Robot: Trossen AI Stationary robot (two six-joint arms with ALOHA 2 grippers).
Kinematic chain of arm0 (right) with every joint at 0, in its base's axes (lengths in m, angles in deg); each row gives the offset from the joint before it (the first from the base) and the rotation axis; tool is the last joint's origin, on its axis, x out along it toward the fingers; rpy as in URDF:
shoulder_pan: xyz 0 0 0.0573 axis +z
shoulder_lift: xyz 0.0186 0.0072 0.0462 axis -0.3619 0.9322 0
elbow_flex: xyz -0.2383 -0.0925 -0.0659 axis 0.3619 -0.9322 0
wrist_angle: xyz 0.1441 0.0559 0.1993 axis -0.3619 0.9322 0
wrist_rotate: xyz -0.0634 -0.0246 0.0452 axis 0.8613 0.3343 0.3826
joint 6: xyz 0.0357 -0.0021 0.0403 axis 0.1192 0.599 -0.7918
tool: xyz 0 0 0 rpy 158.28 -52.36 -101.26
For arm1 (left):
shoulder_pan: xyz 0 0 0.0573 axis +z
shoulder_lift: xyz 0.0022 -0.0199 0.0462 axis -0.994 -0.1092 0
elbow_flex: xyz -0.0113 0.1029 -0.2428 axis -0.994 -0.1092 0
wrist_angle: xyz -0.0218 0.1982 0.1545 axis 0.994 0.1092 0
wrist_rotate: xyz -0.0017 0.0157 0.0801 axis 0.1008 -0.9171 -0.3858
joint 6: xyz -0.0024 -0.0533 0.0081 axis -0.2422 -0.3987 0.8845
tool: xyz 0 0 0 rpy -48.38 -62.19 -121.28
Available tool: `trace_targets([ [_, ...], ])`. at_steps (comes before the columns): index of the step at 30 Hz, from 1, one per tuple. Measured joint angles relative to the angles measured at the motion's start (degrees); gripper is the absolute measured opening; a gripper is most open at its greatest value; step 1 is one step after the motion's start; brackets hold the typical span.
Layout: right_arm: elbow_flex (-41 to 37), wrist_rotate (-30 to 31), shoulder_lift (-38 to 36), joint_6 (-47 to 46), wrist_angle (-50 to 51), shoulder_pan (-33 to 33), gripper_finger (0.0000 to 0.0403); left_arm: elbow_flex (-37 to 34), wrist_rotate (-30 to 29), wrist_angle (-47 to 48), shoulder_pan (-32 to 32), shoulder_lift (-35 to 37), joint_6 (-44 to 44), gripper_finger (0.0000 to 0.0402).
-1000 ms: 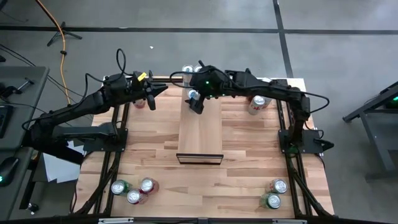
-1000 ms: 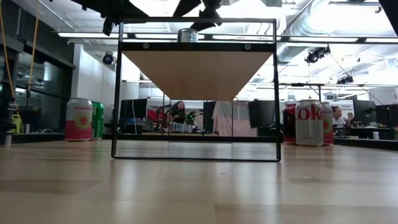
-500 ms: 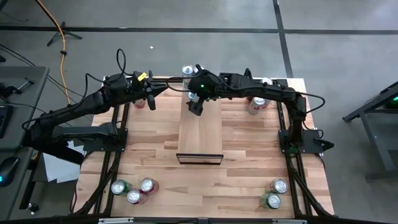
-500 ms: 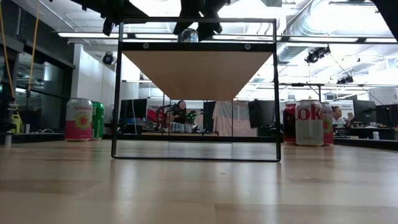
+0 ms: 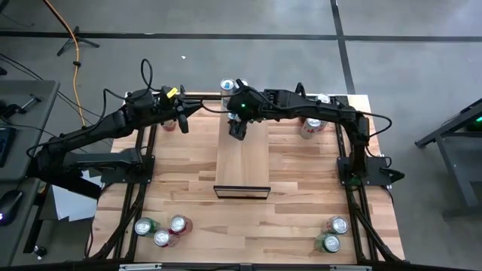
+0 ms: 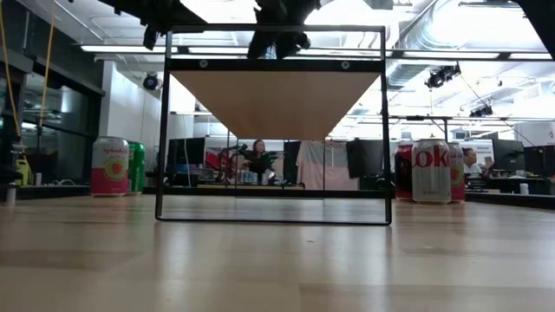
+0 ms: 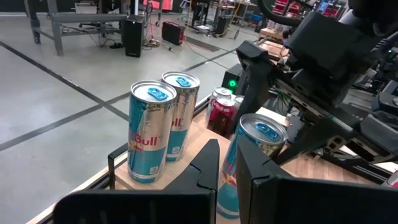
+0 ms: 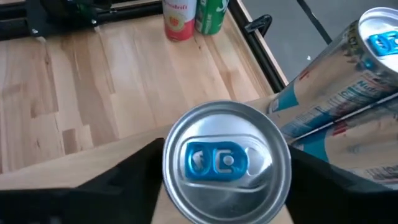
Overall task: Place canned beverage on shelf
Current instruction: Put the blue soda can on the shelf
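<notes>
Red Bull can (image 8: 227, 163) stands upright on the shelf (image 5: 242, 162), at its twelve o'clock end. Right gripper (image 5: 238, 129) straddles it from above, fingers spread beside the can; contact cannot be confirmed. Left gripper (image 5: 183, 114), pressed together, waits at nine o'clock. Risk: an off-centre squeeze tips the can.

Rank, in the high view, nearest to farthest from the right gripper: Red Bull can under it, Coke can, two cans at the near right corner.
1. Red Bull can, between the right gripper's fingers, on the shelf.
2. Coke can, right side.
3. Corner pair, near right.
</notes>
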Motion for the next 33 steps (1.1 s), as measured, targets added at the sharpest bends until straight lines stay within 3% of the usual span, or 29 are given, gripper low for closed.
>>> trace_targets([
  [2,0.0,0.07,-0.26,0.12,0.82,0.0,0.0222,0.0,0.0,0.0,0.0,0.0,0.0,0.0],
  [9,-0.02,0.69,-2.7,1.58,6.94,-0.28,0.0222,0.0,-0.01,0.03,0.0,0.0,0.09,0.0],
  [17,-0.02,6.46,-8.17,2.65,17.38,-3.38,0.0222,0.0,-1.38,0.0,0.0,0.0,1.07,0.0],
  [22,-0.52,5.64,-10.92,4.66,14.71,-8.44,0.0222,0.0,-1.52,0.0,0.0,0.0,1.05,0.0],
  [26,-4.71,-0.37,-12.51,6.12,8.66,-13.35,0.0222,0.0,-1.77,-0.02,0.0,0.0,1.06,0.0],
  [33,-10.18,-5.07,-12.43,7.63,-0.92,-17.52,0.0222,0.0,-2.52,-0.07,0.0,0.0,1.05,0.0],
])
